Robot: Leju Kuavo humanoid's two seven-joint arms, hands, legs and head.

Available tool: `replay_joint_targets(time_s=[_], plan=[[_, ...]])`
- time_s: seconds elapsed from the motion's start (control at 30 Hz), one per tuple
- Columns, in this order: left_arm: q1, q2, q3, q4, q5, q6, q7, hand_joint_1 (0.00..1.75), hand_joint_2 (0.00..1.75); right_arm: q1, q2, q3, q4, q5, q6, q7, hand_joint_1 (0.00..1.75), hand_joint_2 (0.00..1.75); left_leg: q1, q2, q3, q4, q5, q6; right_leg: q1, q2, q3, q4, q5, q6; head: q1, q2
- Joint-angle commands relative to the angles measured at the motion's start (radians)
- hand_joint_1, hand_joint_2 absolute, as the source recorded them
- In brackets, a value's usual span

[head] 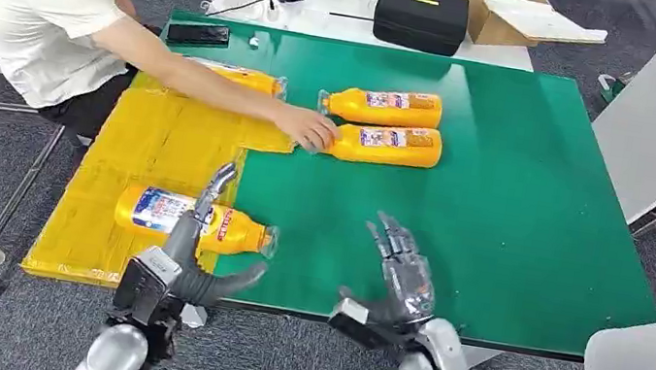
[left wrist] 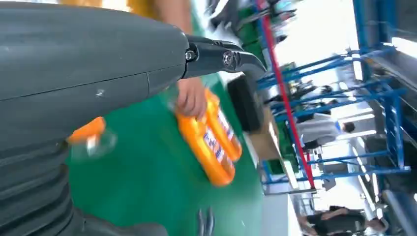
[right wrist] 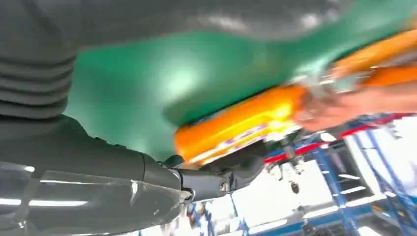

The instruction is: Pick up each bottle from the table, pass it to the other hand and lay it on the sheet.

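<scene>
Left hand (head: 193, 245) over the bottle (head: 192, 218) on the sheet (head: 152, 186), fingers spread, empty. Right hand (head: 401, 273) raised above desk (head: 519, 194), fingers apart, empty.

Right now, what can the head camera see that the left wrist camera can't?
Head view alone: the yellow sheet, a bottle lying on it and the robot's open right hand. Left wrist view alone: blue racks and people far off. Both: the green table, two orange bottles side by side, a person's hand touching them.
</scene>
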Motion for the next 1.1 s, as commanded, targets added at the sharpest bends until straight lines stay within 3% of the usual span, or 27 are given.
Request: replay_joint_targets(time_s=[0.03,0.97,1.1], plan=[[0.007,-0.015,-0.109,0.068,0.027,0.085,0.009,0.0,1.75,-0.167,-0.096,-0.089,0.252,0.097,-0.007,0.032,0.0,1.75,-0.002,0.0,0.004,-0.001,-0.001,0.002,-0.001,-0.001,0.004,-0.001,-0.001,0.0,0.0,0.0],[-0.024,-0.018,-0.138,0.076,-0.003,0.137,0.018,0.0,1.75,-0.252,-0.069,-0.021,0.348,0.218,0.084,0.12,0.0,1.75,0.0,0.002,0.002,-0.001,-0.001,0.002,0.001,0.0,0.001,0.0,0.0,0.0,0.0,0.0],[-0.037,-0.021,-0.146,0.088,0.007,0.137,0.025,0.0,1.75,-0.297,-0.055,-0.02,0.389,0.216,0.183,0.152,0.0,1.75,0.0,0.003,0.002,0.0,-0.001,0.002,0.0,0.002,0.001,0.0,0.0,-0.001,0.0,0.0]])
